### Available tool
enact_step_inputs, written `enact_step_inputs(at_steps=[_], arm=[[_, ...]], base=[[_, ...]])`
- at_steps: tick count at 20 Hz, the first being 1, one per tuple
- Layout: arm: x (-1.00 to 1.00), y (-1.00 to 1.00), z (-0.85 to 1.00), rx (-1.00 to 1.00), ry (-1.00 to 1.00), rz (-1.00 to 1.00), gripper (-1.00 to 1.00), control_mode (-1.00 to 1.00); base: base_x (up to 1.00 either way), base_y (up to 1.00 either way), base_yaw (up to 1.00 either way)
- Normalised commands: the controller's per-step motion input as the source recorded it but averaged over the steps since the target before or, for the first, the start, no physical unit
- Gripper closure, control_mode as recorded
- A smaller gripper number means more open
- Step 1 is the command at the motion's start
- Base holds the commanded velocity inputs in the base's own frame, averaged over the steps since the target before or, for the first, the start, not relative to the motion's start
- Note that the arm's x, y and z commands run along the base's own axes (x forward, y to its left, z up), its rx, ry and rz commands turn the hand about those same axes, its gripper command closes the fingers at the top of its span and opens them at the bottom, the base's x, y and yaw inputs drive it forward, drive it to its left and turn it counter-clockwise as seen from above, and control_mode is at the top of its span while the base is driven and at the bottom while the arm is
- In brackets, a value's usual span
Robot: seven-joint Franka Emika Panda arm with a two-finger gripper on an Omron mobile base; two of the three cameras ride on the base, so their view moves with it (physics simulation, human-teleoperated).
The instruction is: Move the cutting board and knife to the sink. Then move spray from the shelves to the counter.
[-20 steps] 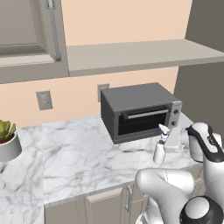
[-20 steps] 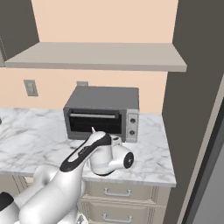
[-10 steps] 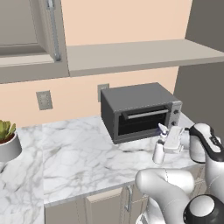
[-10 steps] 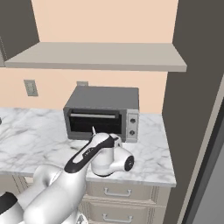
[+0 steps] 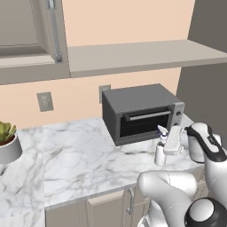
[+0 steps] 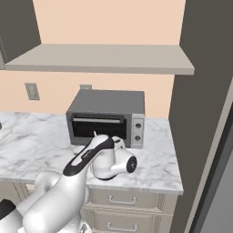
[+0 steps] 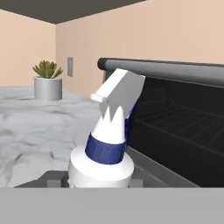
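Observation:
The spray (image 5: pixel 159 153), a small white bottle with a white and blue nozzle, stands upright on the white marble counter (image 5: pixel 80 155) just in front of the toaster oven. My gripper (image 5: pixel 166 150) reaches it from the right, level with the counter. In the hand view the spray (image 7: pixel 105 148) sits very close between my gripper's (image 7: pixel 99 182) two fingertips, which press its upper body on both sides. Above, the long grey shelf (image 5: pixel 142 55) is bare. The cutting board, knife and sink are out of view.
A grey toaster oven (image 5: pixel 137 111) stands against the wall right behind the bottle. A potted succulent (image 5: pixel 6 142) sits at the counter's far left. A dark tall panel (image 6: pixel 205 113) closes off the counter's right end.
My hand has crept slightly left toward the oven front. The spray stays upright in the same spot on the counter.

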Motion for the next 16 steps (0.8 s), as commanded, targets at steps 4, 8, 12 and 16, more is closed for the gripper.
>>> enact_step_inputs(at_steps=[4, 8, 12, 16], arm=[[0.00, 0.00, -0.29, -0.12, 0.00, 0.00, 1.00, -1.00], [0.00, 0.00, -0.28, -0.07, 0.00, 0.00, 1.00, -1.00], [0.00, 0.00, -0.31, 0.00, 0.00, 0.00, 1.00, -1.00], [-0.04, 0.00, -0.31, 0.00, -0.04, 0.00, 1.00, -1.00]], base=[[0.00, 0.00, 0.00], [0.00, 0.00, 0.00], [0.00, 0.00, 0.00], [0.00, 0.00, 0.00]])
